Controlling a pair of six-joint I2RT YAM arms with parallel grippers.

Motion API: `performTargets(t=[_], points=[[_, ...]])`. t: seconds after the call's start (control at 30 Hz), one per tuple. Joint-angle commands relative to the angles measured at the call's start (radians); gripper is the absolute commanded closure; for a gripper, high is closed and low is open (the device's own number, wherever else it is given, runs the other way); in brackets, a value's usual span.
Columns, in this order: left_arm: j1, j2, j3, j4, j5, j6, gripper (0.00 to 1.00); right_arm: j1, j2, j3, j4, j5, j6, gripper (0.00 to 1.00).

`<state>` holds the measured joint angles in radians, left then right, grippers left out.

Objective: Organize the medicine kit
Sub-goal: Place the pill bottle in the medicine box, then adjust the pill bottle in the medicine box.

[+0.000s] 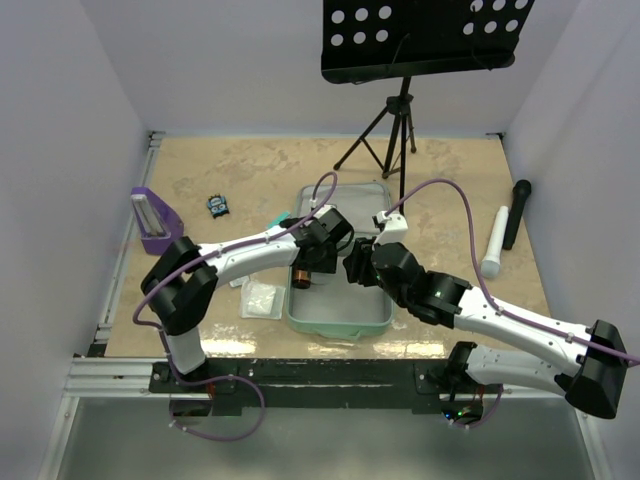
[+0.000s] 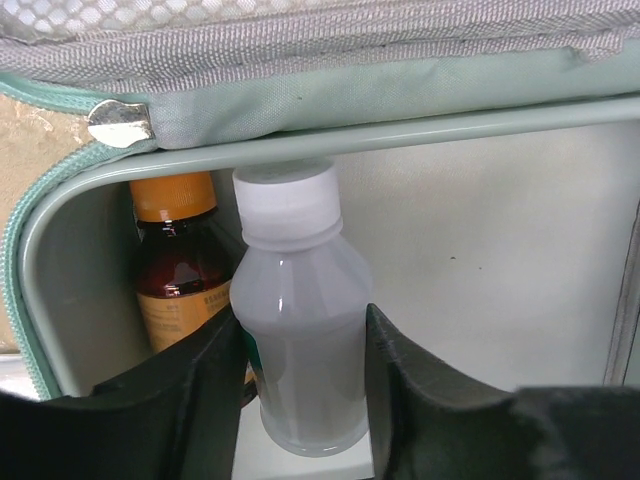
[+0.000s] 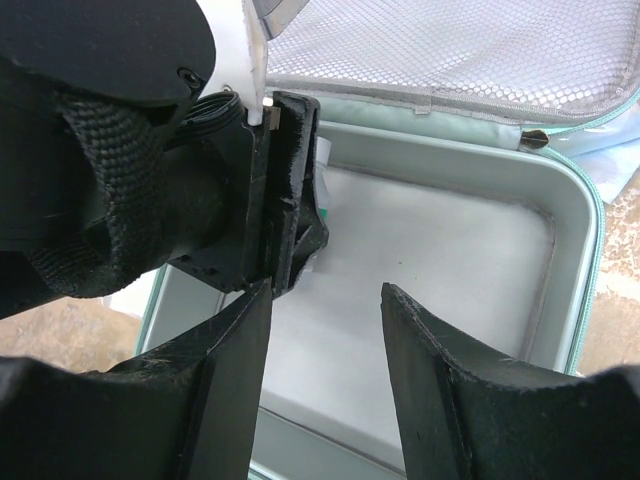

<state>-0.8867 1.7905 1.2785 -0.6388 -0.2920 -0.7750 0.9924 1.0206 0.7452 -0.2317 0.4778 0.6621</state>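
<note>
Medicine kit (image 1: 338, 322) lies open in the middle of the table (image 1: 230, 170). In one corner of it, the left gripper (image 2: 300, 350) opens around a white bottle (image 2: 295, 270) (a brown bottle (image 2: 175, 265) is just beside it). The right gripper (image 3: 325, 320) hangs over the kit, fingers spread, holding nothing.

pale lilac walls (image 1: 60, 150) enclose a tan tabletop (image 1: 250, 165).
</note>
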Motion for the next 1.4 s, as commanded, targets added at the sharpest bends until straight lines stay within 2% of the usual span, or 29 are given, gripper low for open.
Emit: performTargets(t=[0.0,0.23,0.5,0.67,0.83,1.0,1.17,1.23,1.37], points=[[-0.001,-0.046,0.028,-0.013,-0.015,0.003,0.47,-0.005,-0.005,0.003,0.023,-0.001,0.008,0.48],[-0.001,-0.065,0.028,-0.009,-0.015,-0.001,0.36,-0.005,-0.011,0.002,0.022,-0.004,0.013,0.47],[0.000,-0.118,0.035,-0.021,-0.015,-0.010,0.36,-0.005,0.015,-0.023,0.031,-0.010,0.016,0.47],[-0.001,-0.262,0.032,-0.050,-0.071,-0.021,0.36,-0.009,0.081,-0.014,0.042,-0.005,0.016,0.48],[0.014,-0.454,-0.071,-0.027,-0.174,-0.046,0.39,-0.028,0.180,-0.015,0.112,-0.096,0.008,0.51],[0.052,-0.554,-0.211,-0.021,-0.245,-0.093,0.50,-0.034,0.295,0.009,0.167,-0.150,0.017,0.64],[0.080,-0.540,-0.287,-0.045,-0.308,-0.122,0.73,-0.038,0.386,0.069,0.157,-0.122,-0.012,0.76],[0.092,-0.522,-0.301,-0.061,-0.309,-0.136,0.79,-0.041,0.420,0.088,0.149,-0.117,-0.019,0.79],[0.107,-0.503,-0.347,-0.027,-0.280,-0.142,0.83,-0.043,0.461,0.106,0.152,-0.130,-0.030,0.82]])
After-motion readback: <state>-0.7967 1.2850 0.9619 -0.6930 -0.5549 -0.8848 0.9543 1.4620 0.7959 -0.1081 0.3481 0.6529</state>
